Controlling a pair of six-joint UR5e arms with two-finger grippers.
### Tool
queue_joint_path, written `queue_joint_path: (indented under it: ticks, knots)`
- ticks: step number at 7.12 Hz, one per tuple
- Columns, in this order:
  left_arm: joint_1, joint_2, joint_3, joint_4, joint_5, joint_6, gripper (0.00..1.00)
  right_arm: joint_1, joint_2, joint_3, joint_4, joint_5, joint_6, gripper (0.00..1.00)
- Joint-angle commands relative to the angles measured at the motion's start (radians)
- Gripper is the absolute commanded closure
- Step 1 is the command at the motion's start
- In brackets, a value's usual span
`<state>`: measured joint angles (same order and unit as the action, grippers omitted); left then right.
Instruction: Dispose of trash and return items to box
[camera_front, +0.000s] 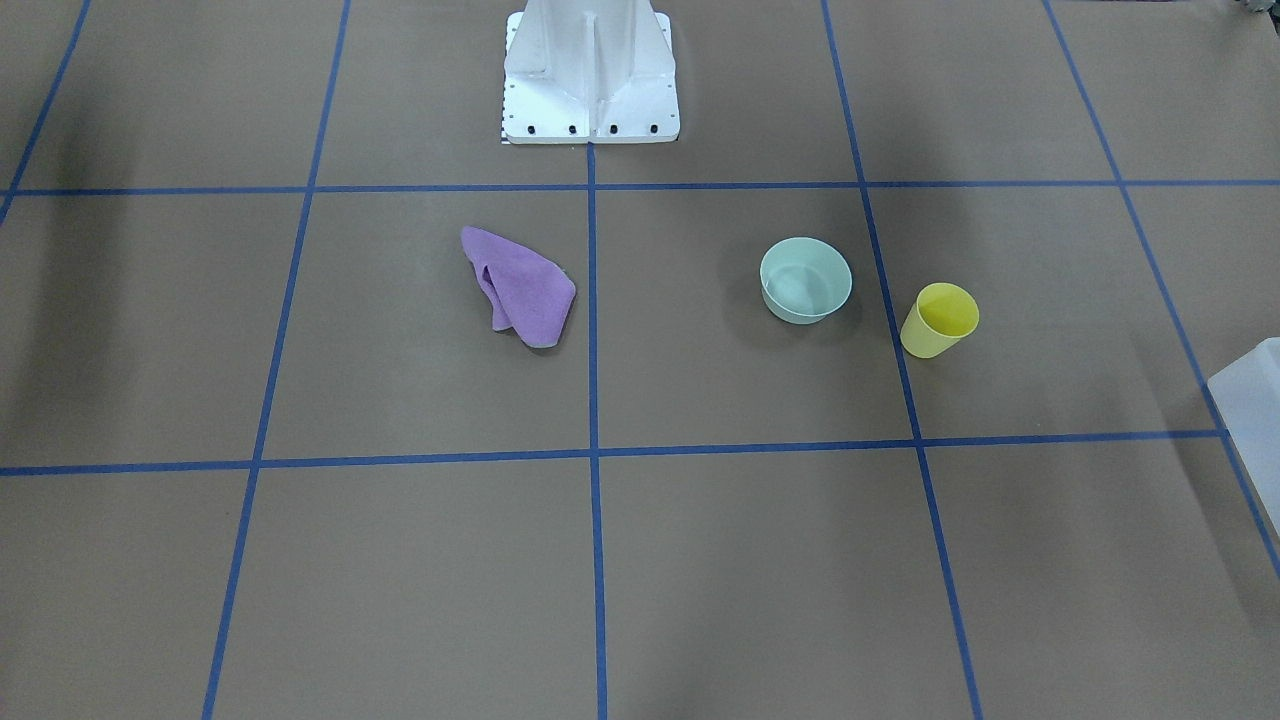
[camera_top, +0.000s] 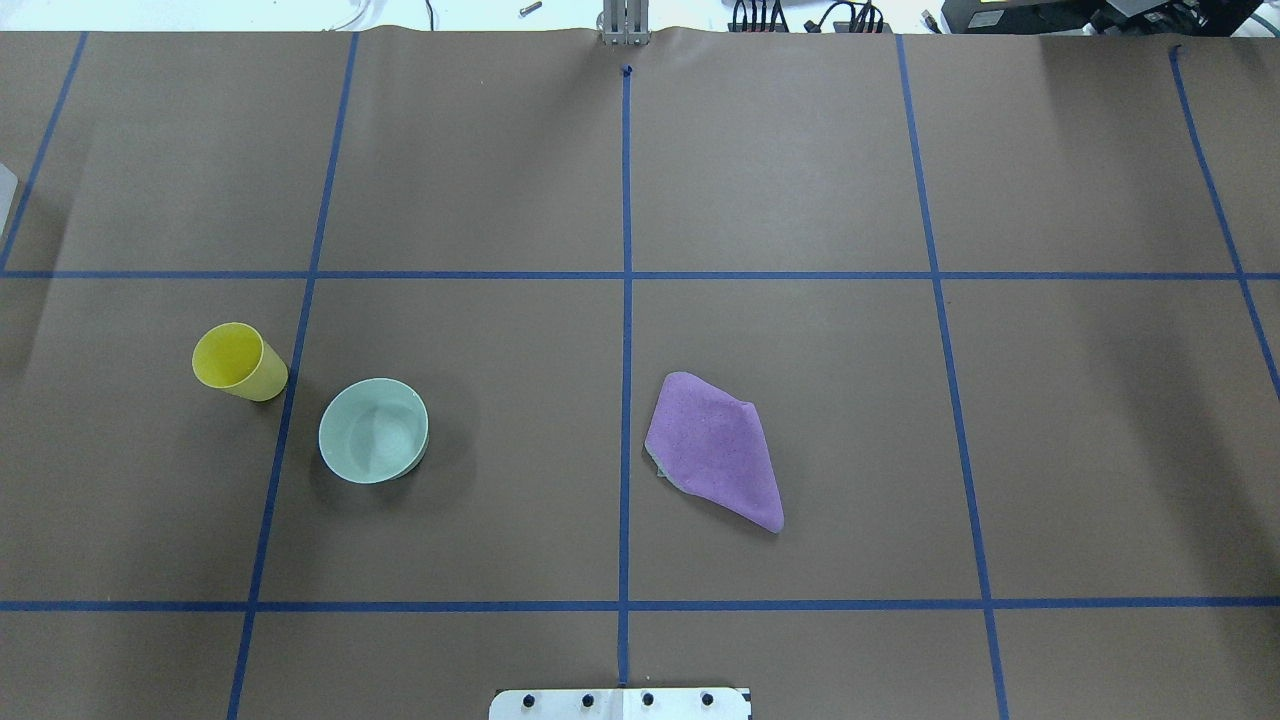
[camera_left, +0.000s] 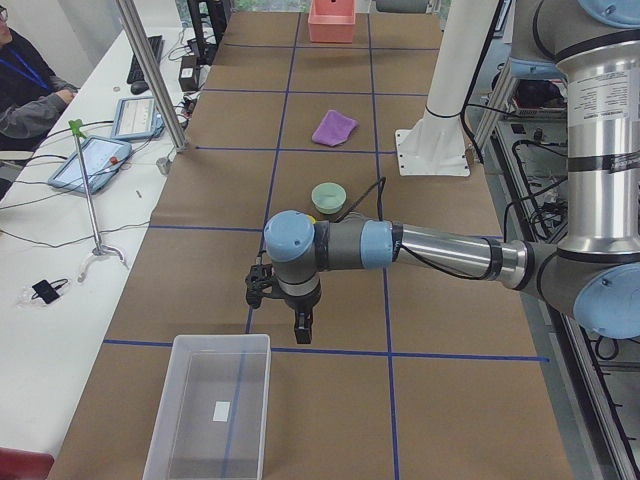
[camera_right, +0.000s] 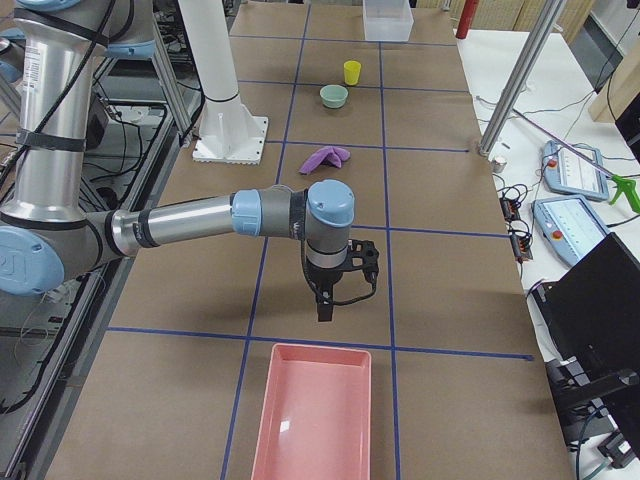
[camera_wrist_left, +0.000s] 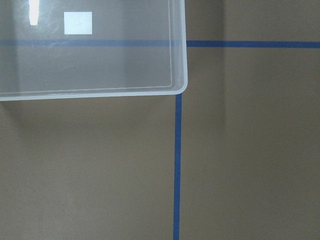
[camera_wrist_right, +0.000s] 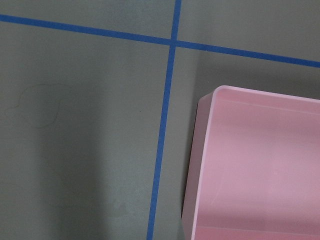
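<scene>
Cloth (camera_top: 715, 450), bowl (camera_top: 373, 430) and cup (camera_top: 238, 362) lie apart on the surface (camera_top: 800, 180).
Left tool (camera_left: 300, 328) hangs near the clear box (camera_left: 222, 339), right tool (camera_right: 324, 305) near the pink bin (camera_right: 318, 348); both are wide open and hold nothing.

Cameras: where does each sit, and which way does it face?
Front-facing: across the table, facing the robot's base, above purple cloth, green bowl, yellow cup.
Overhead: behind the robot, looking forward; base edge shows; same three things, mirrored.
Exterior left: table end; left arm near, beside clear box.
Exterior right: opposite end; right arm near, beside pink bin.
Left wrist: down onto that box's corner; no fingers show.
Right wrist: down onto that bin's corner; no fingers show.
</scene>
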<state>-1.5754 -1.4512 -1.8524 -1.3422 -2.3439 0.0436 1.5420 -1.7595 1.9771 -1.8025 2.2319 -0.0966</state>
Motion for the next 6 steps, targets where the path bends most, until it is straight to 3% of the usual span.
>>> queue_joint_path:
  ticks: [1,6]
  knots:
    - [0.002,0.002,-0.030,0.005,0.002,0.001,0.01,-0.003,0.000,0.003,-0.001,0.000,0.000,0.00]
    - [0.000,0.012,-0.040,0.006,0.006,-0.002,0.01,-0.025,0.012,0.029,0.012,0.028,0.014,0.00]
